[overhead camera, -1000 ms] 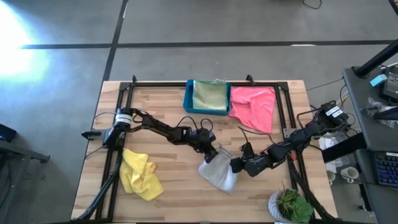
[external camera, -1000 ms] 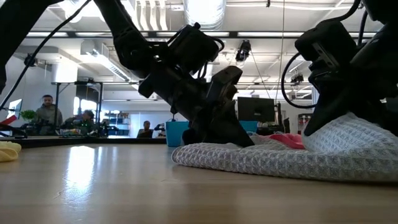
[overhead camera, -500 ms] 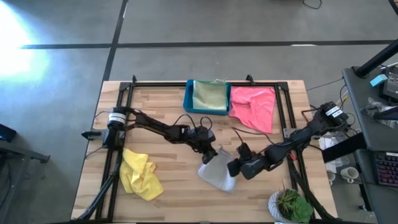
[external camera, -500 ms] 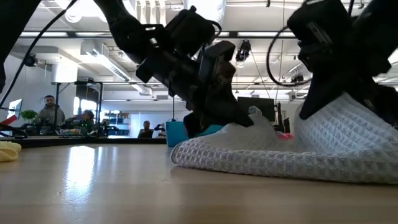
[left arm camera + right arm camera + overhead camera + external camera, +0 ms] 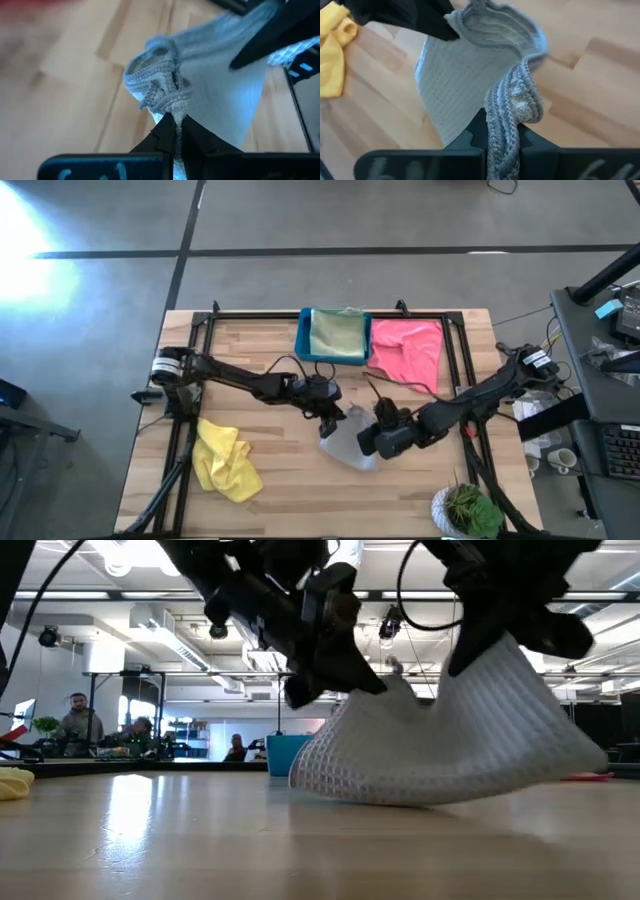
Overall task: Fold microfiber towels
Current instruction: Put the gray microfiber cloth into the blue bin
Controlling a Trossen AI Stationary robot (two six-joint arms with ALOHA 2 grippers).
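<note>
- The light grey waffle-weave microfiber towel sits near the middle of the pale wooden slat table, toward its front edge, lifted at two corners so it hangs like a small tent with its lower edge resting on the wood.
- The left gripper has its dark fingers pressed together on one bunched, stitched corner of the grey towel, as the left wrist view shows.
- The right gripper is likewise clamped on another thick hemmed corner of the same towel, just beside the left gripper.
- In the low view both grippers hold the towel's top edge above the table, the cloth sagging between the two grips.
- A crumpled yellow microfiber towel lies on the table's front left part, well apart from the grey one.
- A pink microfiber towel lies spread at the table's back, just beside a blue rectangular plastic bin.
- A pale sage green cloth lies inside that bin.
- A small green potted plant stands at the table's front right corner.
- Seated people show far off in the room behind.
</note>
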